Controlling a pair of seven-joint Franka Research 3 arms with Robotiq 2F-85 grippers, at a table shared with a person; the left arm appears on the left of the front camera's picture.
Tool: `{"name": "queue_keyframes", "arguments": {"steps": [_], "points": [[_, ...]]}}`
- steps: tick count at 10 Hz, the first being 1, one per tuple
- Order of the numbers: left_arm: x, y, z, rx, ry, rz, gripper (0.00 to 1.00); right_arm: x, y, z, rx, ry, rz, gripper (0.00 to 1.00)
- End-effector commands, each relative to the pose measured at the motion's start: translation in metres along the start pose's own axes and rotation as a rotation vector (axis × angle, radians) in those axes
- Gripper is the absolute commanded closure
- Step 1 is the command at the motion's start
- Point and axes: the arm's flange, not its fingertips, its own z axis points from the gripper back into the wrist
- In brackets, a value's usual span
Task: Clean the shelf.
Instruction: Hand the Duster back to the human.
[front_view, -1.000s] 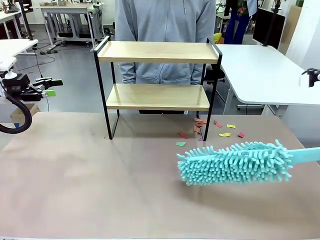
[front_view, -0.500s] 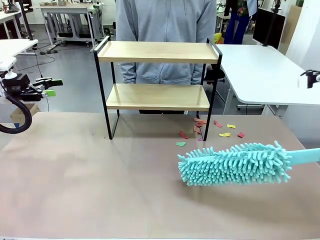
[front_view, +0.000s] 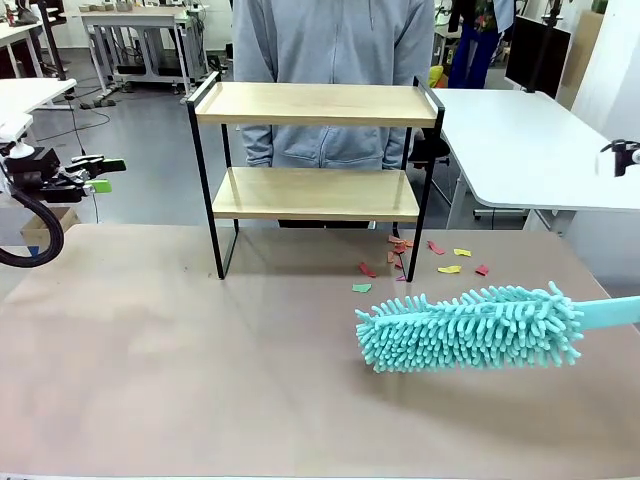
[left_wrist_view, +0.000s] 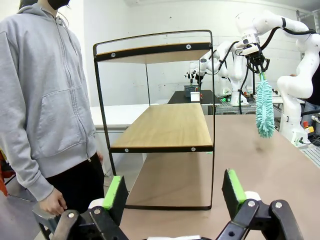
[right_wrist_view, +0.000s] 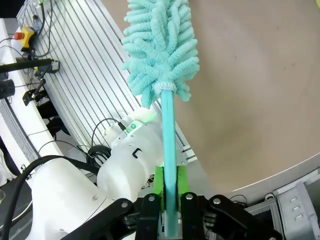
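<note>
The shelf (front_view: 316, 170) stands upright at the far middle of the bench (front_view: 180, 360), its four black legs on the brown top, both wooden boards bare. A person in a grey hoodie (front_view: 330, 50) stands right behind it.

The left pincer (front_view: 100, 175) hangs off the bench's left edge, well apart from the shelf and about level with its lower board. Its jaws are spread wide with nothing between them. In the left wrist view the two green pads (left_wrist_view: 232, 186) frame the shelf (left_wrist_view: 160, 125) seen end-on, with a clear stretch of bench between pincer and frame; the person's hand (left_wrist_view: 52, 202) hangs low beside the shelf's far side.

The right pincer (right_wrist_view: 170, 187) is clamped tight on the handle of a turquoise duster (right_wrist_view: 162, 45), the green pads pressing the thin handle from both sides. In the front view the duster (front_view: 470, 328) comes in from the right edge, its fluffy head over the bench's right half, in front of and to the right of the shelf, not touching it. Whether the head rests on the bench or floats just above it I cannot tell.

Small coloured scraps (front_view: 400, 250) in red, yellow and green lie on the bench around the shelf's right front leg, between the shelf and the duster head. In the left wrist view the right arm holds the duster (left_wrist_view: 264, 107) head-down beyond the shelf.
</note>
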Motion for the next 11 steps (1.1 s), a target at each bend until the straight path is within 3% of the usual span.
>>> {"name": "queue_keyframes", "arguments": {"steps": [1,3,4,7,11], "points": [[0.003,-0.001,0.0,0.003,-0.004,-0.013,0.0,0.001,0.004,0.001,0.014,-0.015,0.01,0.87],[0.0,0.0,0.0,0.0,0.0,0.0,0.0,0.0,0.0,0.0,0.0,0.0,0.0,0.87],[0.014,-0.011,-0.017,0.019,0.059,-0.009,0.0,0.023,-0.015,0.003,-0.001,0.005,0.197,0.87],[0.045,-0.061,-0.049,0.074,0.093,0.005,0.0,0.069,-0.057,0.014,-0.068,-0.106,0.319,0.87],[0.068,-0.146,-0.08,0.164,0.139,-0.031,0.0,0.112,-0.084,0.024,-0.134,-0.29,0.545,0.87]]}}
